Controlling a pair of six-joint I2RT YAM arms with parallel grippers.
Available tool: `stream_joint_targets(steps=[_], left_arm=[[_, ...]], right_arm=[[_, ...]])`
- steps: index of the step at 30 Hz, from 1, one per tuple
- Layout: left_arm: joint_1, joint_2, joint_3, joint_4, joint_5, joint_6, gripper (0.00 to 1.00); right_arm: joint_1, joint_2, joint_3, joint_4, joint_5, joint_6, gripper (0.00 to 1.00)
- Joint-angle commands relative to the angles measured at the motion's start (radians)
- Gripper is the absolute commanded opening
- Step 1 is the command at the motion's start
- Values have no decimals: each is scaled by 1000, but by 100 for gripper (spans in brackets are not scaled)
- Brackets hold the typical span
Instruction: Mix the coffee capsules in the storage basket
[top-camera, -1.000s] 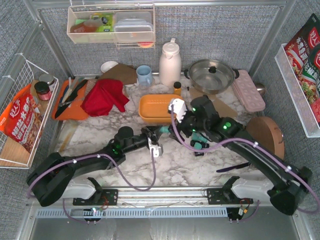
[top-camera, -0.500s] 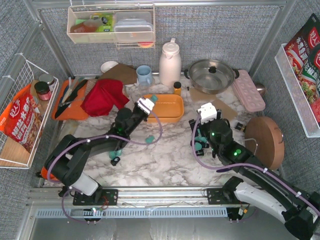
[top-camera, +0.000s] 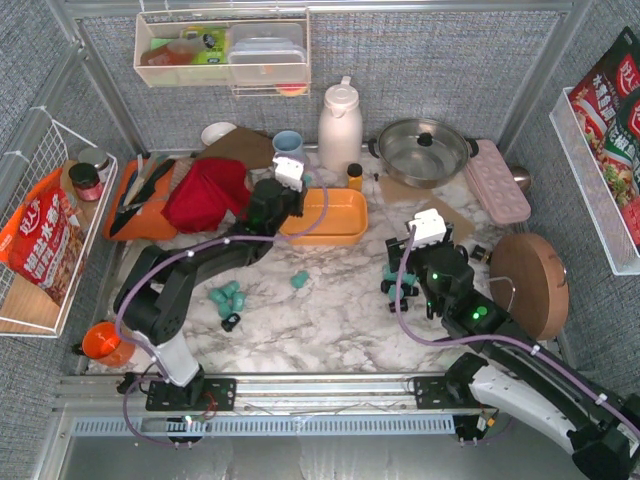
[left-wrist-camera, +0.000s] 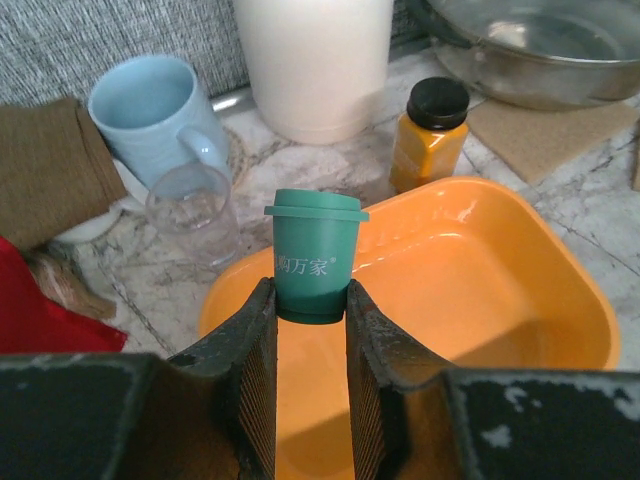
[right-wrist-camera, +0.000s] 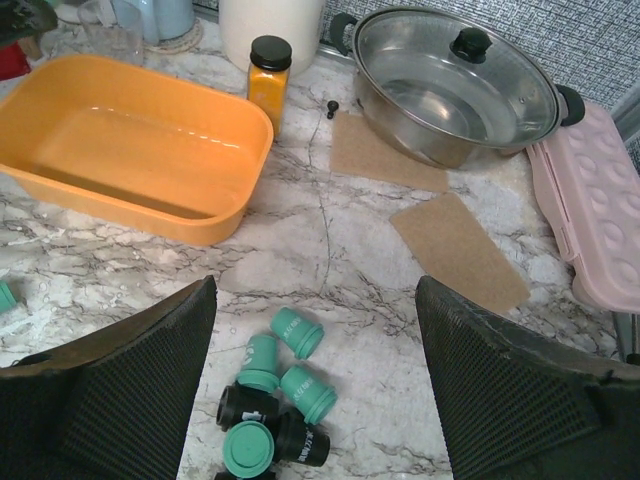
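Note:
The orange storage basket (top-camera: 335, 222) lies mid-table, nothing showing inside it (left-wrist-camera: 480, 300) (right-wrist-camera: 130, 150). My left gripper (top-camera: 283, 210) (left-wrist-camera: 310, 300) hangs over its left end, shut on an upright teal coffee capsule (left-wrist-camera: 313, 255). To the right of the basket, my right gripper (top-camera: 400, 278) (right-wrist-camera: 315, 390) stands open above a cluster of teal and black capsules (right-wrist-camera: 280, 400) (top-camera: 392, 287), touching none of them. More teal capsules (top-camera: 225, 297) (top-camera: 298, 280) and a black one (top-camera: 230, 322) lie on the marble at the left.
Behind the basket stand a white thermos (top-camera: 340, 125), a blue mug (top-camera: 288, 148), a yellow spice jar (top-camera: 354, 176) and a lidded steel pot (top-camera: 422, 150). A red cloth (top-camera: 208, 192) and an orange cutting board (top-camera: 140, 205) lie left; a pink egg tray (top-camera: 497, 180) and a round wooden board (top-camera: 530, 280) right.
My left arm has swung from the table's middle up to the basket's left end with the teal capsule held. The right arm has drawn back from the basket to above the right-hand cluster.

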Motion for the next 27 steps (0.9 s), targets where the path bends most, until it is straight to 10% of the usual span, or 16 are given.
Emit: stream_joint_targets(steps=[1, 18, 27], left_arm=[[12, 58, 119, -294, -58, -119, 19], [17, 240, 323, -518, -119, -304, 23], [16, 264, 364, -545, -132, -330, 55]], right_arm=[[0, -16, 9, 15, 10, 17, 85], [0, -28, 10, 4, 9, 16, 85], [-1, -28, 17, -13, -4, 16, 86]])
